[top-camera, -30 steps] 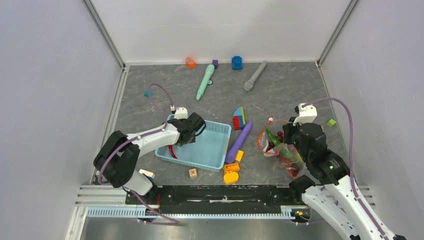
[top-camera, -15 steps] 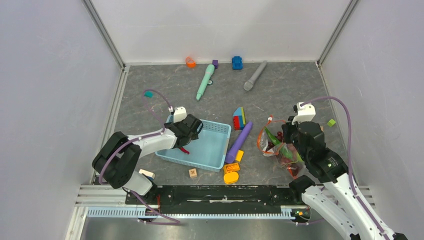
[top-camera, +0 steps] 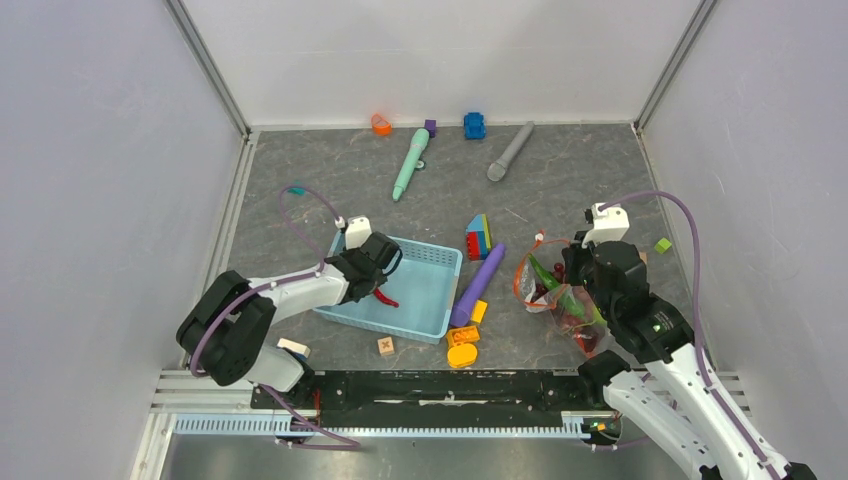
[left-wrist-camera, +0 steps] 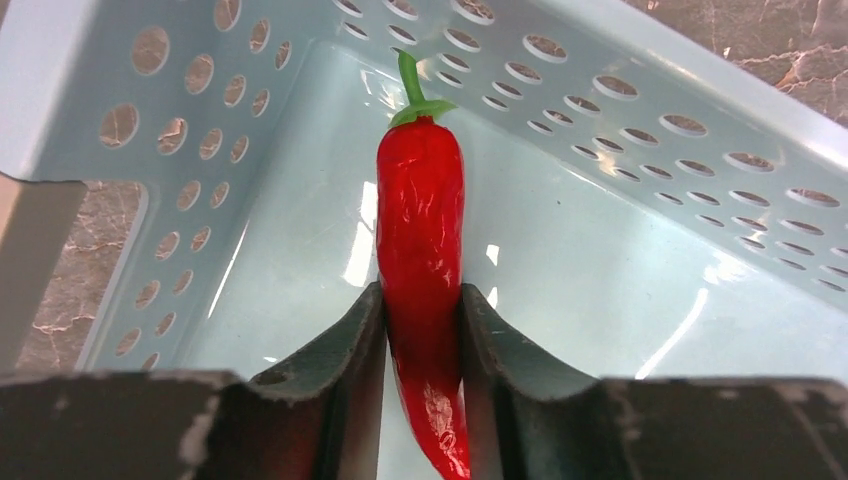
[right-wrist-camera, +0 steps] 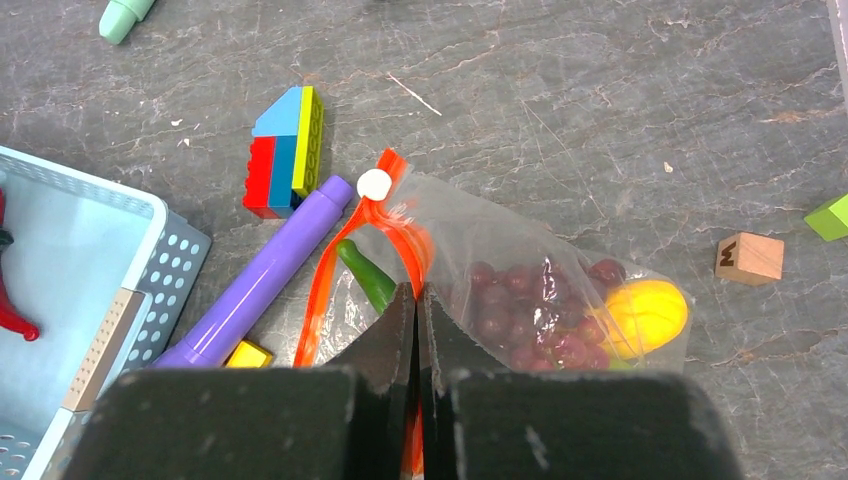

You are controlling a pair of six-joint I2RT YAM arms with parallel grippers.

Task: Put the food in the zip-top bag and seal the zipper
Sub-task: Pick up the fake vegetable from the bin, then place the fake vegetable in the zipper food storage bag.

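My left gripper is down inside the light-blue basket, shut on the lower half of a red chilli whose green stem points away. In the top view the chilli shows just beside the left gripper. My right gripper is shut on the orange-red zipper edge of the zip-top bag, whose mouth gapes open. The white slider sits at the strip's far end. In the bag lie dark grapes, a yellow piece and a green vegetable.
A purple cylinder and a coloured block stack lie between basket and bag. Orange and yellow blocks and a wooden cube sit near the front. A teal marker and a grey microphone lie at the back. A green cube sits right.
The left jaws have closed from wide open onto the red chilli, and the left wrist has shifted slightly towards the near left. The right arm and bag have stayed put.
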